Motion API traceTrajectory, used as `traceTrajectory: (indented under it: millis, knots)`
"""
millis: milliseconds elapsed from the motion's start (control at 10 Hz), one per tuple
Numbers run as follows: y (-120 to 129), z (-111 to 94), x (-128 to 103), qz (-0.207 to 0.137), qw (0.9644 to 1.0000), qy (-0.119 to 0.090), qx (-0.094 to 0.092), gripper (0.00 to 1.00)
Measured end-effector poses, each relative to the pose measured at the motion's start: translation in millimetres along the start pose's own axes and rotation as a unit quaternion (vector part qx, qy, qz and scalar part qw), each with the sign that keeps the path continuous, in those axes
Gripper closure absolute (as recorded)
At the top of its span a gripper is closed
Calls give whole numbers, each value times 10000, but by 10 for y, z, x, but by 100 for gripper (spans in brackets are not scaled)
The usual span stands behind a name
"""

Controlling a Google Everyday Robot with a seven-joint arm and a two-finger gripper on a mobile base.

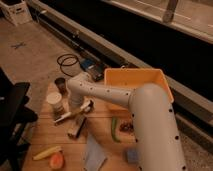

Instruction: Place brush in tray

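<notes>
The brush [69, 116] is a long, slim, pale stick with a darker end. It lies at a slant on the wooden table, left of the tray. The tray [142, 73] is a large yellow bin at the table's far right, partly hidden by my white arm. My gripper [80, 103] hangs down from the wrist at the table's far left. It is right at the upper right end of the brush, between the white cup and the tray. I cannot tell whether it touches the brush.
A white cup [55, 103] and a dark can [61, 85] stand left of the gripper. A wooden block [77, 127], a green bean pod [114, 129], a blue cloth [94, 153], a blue sponge [131, 155], a yellow piece [46, 152] and an orange fruit [56, 161] lie nearer. A black chair [12, 107] is at left.
</notes>
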Motion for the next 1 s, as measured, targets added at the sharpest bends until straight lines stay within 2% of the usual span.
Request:
traceTrajectory:
  millis: [300,600,800,1000]
  knots:
    - [-110,-304,33,9,9995,278,114,100]
    - [-266,-621,87,-38,9980,524,365,100]
    - [-373,-903,232,40,9964,529,655,100]
    - [-544,-1312,423,153,9926,569,1065,100]
